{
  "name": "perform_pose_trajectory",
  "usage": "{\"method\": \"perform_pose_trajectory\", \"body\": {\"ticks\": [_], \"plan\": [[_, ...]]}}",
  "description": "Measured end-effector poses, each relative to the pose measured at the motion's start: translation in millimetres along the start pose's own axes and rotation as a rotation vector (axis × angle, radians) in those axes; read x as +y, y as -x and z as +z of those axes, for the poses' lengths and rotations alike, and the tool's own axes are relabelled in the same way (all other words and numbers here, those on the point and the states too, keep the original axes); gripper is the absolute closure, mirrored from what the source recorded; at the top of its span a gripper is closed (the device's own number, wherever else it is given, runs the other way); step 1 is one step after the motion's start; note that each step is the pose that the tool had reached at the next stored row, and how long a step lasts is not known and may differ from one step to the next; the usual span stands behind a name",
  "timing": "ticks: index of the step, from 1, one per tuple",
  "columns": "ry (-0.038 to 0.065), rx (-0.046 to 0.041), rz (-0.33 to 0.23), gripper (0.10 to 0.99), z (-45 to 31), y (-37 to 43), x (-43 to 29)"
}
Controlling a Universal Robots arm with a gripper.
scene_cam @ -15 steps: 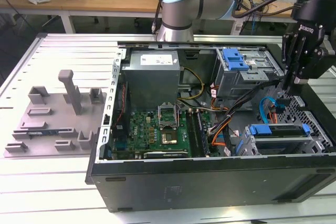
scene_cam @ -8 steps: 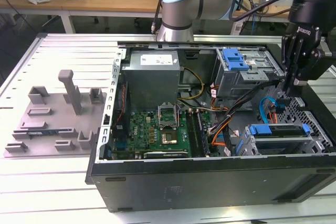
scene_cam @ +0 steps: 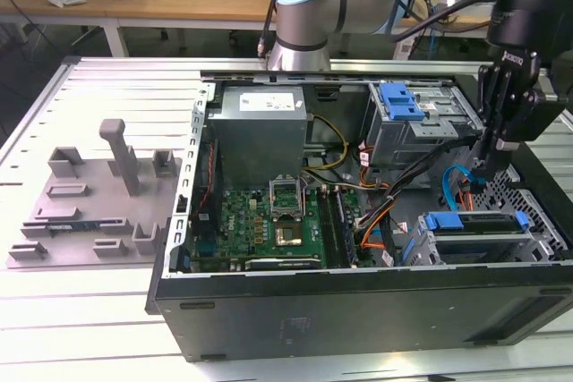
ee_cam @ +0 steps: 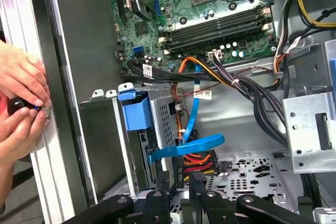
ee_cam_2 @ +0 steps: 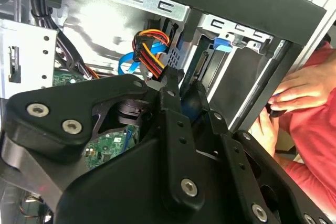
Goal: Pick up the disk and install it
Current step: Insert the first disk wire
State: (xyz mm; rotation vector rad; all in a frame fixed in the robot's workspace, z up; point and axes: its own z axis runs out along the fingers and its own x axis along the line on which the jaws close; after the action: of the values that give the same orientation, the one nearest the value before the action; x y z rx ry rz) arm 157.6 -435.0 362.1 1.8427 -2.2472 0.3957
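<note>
Wooden benches strewn with cables line the back of the room. Before them a slatted metal table point(scene_cam: 107, 87) carries an open computer case point(scene_cam: 358, 310) on its side and, towards the exterior view's left, a grey fixture tray point(scene_cam: 89, 203). In the exterior view the tool point(scene_cam: 481, 163) hangs over the case's end at the exterior view's right, between the far cage with its blue latch point(scene_cam: 400, 100) and the near drive cage point(scene_cam: 537, 239). A flat, blue-edged unit sits in that near cage; I judge it to be the disk point(scene_cam: 466, 243). Its label is hidden, so I cannot tell whether it is fully home. A half-seated drive could slide back out.

In the second wrist view the tool point(ee_cam_2: 185, 95) has its fingers point(ee_cam_2: 172, 98) a little apart, with nothing gripped between them. They point towards a wire bundle point(ee_cam_2: 149, 48) of orange, red and yellow, and a blue cable point(ee_cam_2: 126, 64). A person's hand point(ee_cam_2: 299, 90) lies just outside the case wall. A sideways swing that way could strike it.

In the first wrist view the tool point(ee_cam: 181, 179) sits right over the blue cable point(ee_cam: 189, 148), which loops across the wire bundle point(ee_cam: 197, 158). Any descent risks hooking that loop and pulling a connector loose. Two hands point(ee_cam: 21, 103) rest on the table rail beside the case, around a small dark object.
</note>
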Motion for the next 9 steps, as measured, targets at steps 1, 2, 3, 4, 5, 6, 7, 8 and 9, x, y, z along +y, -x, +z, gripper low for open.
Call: {"method": "perform_pose_trajectory", "body": {"ticks": [1,2,3,4,5,6,7,8,9], "plan": [[0.001,0.0009,0.004,0.796,0.8,0.3,0.4],[0.001,0.0020,0.010,0.796,2.0,0.6,0.9],[0.002,0.0030,0.015,0.796,2.8,0.9,1.2],[0.003,0.0045,0.022,0.796,4.3,1.4,1.9],[0.003,0.0055,0.026,0.796,5.0,1.6,2.2],[0.004,0.0068,0.033,0.796,6.4,2.1,2.6],[0.005,0.0081,0.039,0.796,7.7,2.6,2.9],[0.005,0.0097,0.046,0.796,9.7,3.6,3.3],[0.003,0.0151,0.047,0.796,11.0,5.0,3.6]]}}
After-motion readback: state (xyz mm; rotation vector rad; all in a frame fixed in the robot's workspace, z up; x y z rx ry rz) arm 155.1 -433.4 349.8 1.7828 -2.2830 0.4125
